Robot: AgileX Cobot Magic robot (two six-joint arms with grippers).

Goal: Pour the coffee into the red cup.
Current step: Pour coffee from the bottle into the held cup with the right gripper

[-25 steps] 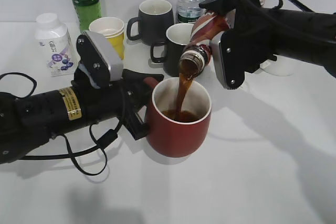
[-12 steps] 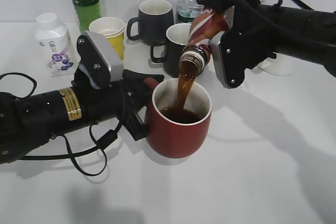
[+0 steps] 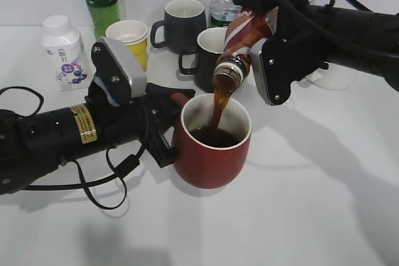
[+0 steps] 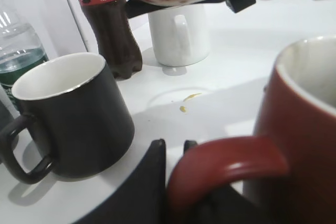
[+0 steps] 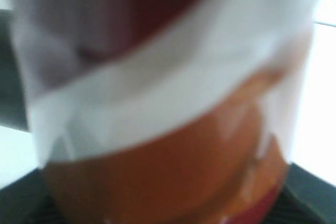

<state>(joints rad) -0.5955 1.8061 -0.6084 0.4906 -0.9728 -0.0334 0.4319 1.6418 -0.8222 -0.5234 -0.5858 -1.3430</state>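
pouring: coffee bottle (image 3: 244, 34) tipped mouth-down over the red cup (image 3: 212, 147), brown stream falling inside the rim.
right gripper (image 3: 268, 35): clamped around the bottle body; its wrist view shows only blurred label.
left gripper (image 3: 163, 123): closed on the cup's handle, holding it above the table (image 3: 299, 204).
change: compared with a second ago the coffee level sits higher; bottle angle barely differs.
meaning: the pour looks well along; judging when to right the bottle matters next.
nearby: black mug (image 3: 209, 54) just behind.
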